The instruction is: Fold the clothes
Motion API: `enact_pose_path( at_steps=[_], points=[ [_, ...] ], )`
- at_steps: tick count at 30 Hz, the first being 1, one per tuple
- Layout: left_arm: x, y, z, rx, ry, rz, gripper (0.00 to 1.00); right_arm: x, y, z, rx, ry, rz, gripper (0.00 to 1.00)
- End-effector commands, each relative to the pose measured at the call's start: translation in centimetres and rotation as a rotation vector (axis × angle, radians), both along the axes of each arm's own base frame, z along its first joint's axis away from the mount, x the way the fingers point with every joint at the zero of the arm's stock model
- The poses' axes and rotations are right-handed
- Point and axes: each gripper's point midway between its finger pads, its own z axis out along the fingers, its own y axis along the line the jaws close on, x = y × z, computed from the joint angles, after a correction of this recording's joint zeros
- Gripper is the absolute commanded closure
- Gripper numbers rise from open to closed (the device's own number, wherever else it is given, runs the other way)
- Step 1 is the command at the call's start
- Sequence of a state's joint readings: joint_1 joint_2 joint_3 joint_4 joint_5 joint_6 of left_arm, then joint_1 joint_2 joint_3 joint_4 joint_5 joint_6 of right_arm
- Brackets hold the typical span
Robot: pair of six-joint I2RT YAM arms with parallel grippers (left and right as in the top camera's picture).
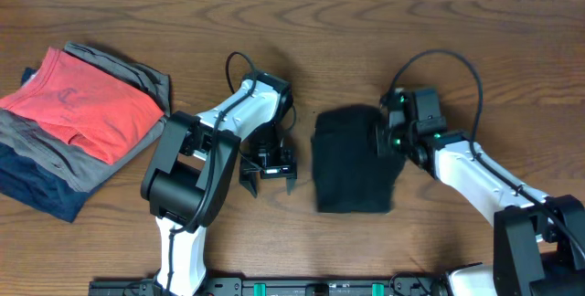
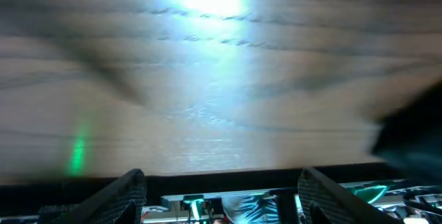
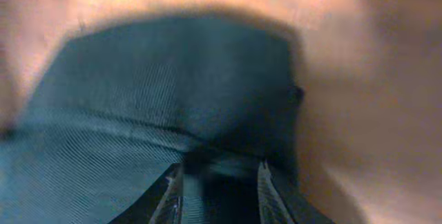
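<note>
Both wrist views are smeared. The left one gives only blurry table point(image 2: 207, 79) and a dark edge of the black shirt point(image 2: 414, 137) cut off at the right. From overhead the shirt point(image 1: 347, 163) lies mid-table as a neat folded rectangle, plain black cloth showing. The left claw point(image 1: 268, 175) hangs beside it over bare wood, spread wide and empty. The right claw point(image 1: 384, 139) sits on the shirt's right edge. Its own camera shows ribbed fabric between narrowed fingers point(image 3: 173, 193), but I can't tell whether it's pinched. A pile of folded garments point(image 1: 78, 113) lies far left.
</note>
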State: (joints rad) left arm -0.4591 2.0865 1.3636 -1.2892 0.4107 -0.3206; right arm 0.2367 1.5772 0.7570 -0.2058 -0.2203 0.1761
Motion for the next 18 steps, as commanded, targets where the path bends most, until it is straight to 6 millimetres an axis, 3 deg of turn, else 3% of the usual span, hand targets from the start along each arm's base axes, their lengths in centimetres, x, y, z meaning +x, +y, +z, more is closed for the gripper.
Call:
enact_pose_path(
  at_steps=[1, 4, 7, 9, 11, 14, 18],
  points=[
    [0.6, -0.7, 1.0, -0.042, -0.053, 0.026, 0.28, 1.3, 0.3, 1.4, 0.033, -0.031, -0.01, 0.62],
    [3.0, -1.5, 2.1, -0.111, -0.191, 0.036, 0.27, 0.6, 0.4, 1.7, 0.036, 0.008, 0.002, 0.6],
    [6.0, -2.9, 3.3, -0.202, -0.361, 0.038, 0.16, -0.1, -0.9, 2.3, -0.016, 0.027, -0.033, 0.56],
    [8.1, -4.0, 4.0, -0.258, -0.465, 0.035, 0.04, -0.4, -2.2, 3.5, -0.066, 0.013, -0.07, 0.51],
    [9.1, -5.2, 4.2, -0.312, -0.507, 0.038, 0.02, -0.6, -3.6, 5.3, -0.108, -0.017, -0.108, 0.46],
    [10.1, -6.0, 3.6, -0.333, -0.525, 0.068, 0.02, -1.1, -5.4, 8.2, -0.147, -0.075, -0.164, 0.34],
    [11.0, -7.1, 1.8, -0.342, -0.52, 0.133, 0.02, -2.2, -7.0, 11.1, -0.139, -0.133, -0.209, 0.3]
  ],
)
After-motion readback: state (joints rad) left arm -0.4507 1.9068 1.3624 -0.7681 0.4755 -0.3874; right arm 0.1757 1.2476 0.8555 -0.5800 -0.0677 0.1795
